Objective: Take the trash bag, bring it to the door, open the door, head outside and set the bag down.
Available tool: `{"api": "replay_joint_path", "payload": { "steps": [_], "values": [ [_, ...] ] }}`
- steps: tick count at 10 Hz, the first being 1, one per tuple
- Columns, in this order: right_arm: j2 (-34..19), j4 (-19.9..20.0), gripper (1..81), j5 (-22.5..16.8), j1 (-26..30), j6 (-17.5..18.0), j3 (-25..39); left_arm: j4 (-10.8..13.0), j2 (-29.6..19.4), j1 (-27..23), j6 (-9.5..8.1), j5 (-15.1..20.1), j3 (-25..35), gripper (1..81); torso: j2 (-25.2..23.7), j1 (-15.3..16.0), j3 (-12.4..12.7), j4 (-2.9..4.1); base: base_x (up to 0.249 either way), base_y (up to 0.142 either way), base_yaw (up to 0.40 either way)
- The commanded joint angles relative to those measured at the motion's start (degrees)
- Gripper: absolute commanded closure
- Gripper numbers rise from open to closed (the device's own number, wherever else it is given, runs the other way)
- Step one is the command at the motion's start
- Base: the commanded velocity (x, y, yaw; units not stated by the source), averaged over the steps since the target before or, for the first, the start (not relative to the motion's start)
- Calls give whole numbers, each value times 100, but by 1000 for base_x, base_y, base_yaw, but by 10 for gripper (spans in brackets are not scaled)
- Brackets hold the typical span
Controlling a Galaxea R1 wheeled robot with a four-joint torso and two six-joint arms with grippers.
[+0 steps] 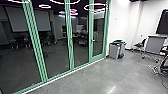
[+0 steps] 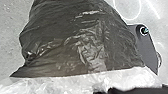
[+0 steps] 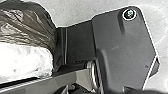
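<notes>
A green-framed glass wall (image 1: 34, 37) spans the head view's left and centre, grey bins (image 1: 114, 51) stand right of centre, and the dark trash bag (image 2: 75, 37) shows in both wrist views — how far either claw is open, or what it holds, I cannot tell.

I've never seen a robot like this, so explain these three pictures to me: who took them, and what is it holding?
This is a wheeled robot with two arms. The head picture, taken from high up, looks down across a gray floor toward green-framed glass panels and gray bins. The other two come from cameras on its left and right wrists. Both show a dark trash bag up close, with pale plastic along one edge. The dark plate is part of the robot. Which tool holds the bag, if either, I can't tell.
</notes>
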Motion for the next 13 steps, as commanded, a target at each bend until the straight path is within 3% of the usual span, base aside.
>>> {"api": "replay_joint_path", "payload": {
  "steps": [1, 13],
  "values": [
    [51, -59, 10, -260, 324, 11, 38, 35, -20, -432, 29, 313, -15, 811, 0, 0, 0, -2, 123, -67, 0],
    [51, -50, 10, -252, 306, 11, 20, 35, -20, -433, 29, 313, -15, 811, 0, 0, 0, 0, 123, -67, 0]
  ]
}}
